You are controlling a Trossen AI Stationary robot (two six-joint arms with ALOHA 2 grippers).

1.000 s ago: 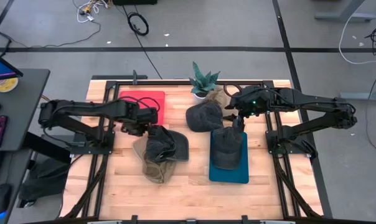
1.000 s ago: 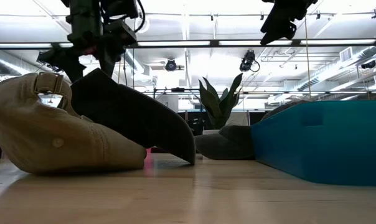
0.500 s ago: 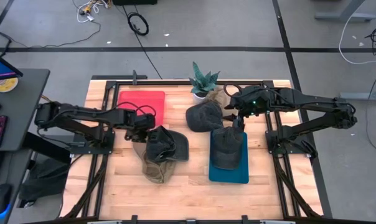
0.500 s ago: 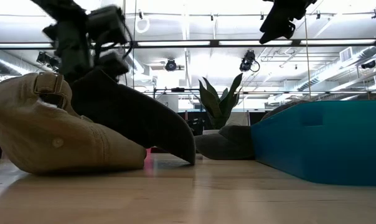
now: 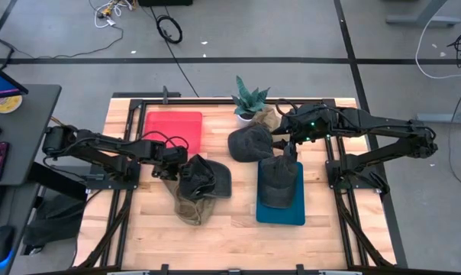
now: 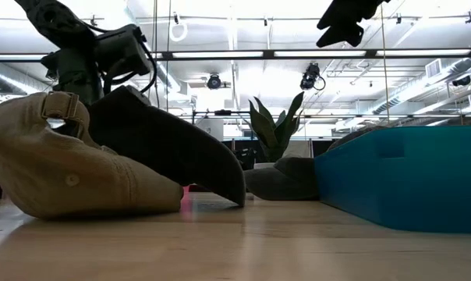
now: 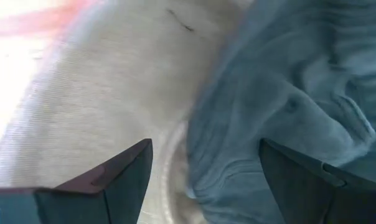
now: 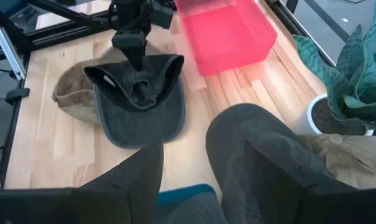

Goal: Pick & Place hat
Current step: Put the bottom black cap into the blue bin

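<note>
Overhead, the wooden surface (image 5: 230, 237) stood on a grey floor crossed by dark lines, with cables lying beyond it; the low view looked into a bright hall with ceiling beams and lamps. On the surface sat a red tray (image 5: 174, 126), a potted plant (image 5: 249, 100), a teal tray (image 5: 281, 200) carrying a dark cap (image 5: 280, 178), another dark cap (image 5: 250, 142) near the plant, and a dark grey hat (image 5: 202, 177) lying on top of a tan hat (image 5: 186, 205). From the left edge the left arm reached low across, its left hand (image 5: 172, 163) released, fingers spread at the grey hat's edge where it met the tan one. Opposite, the right arm stretched in from the right, its right hand (image 5: 290, 151) hovering over the cap on the teal tray, fingers apart and holding nothing.
</note>
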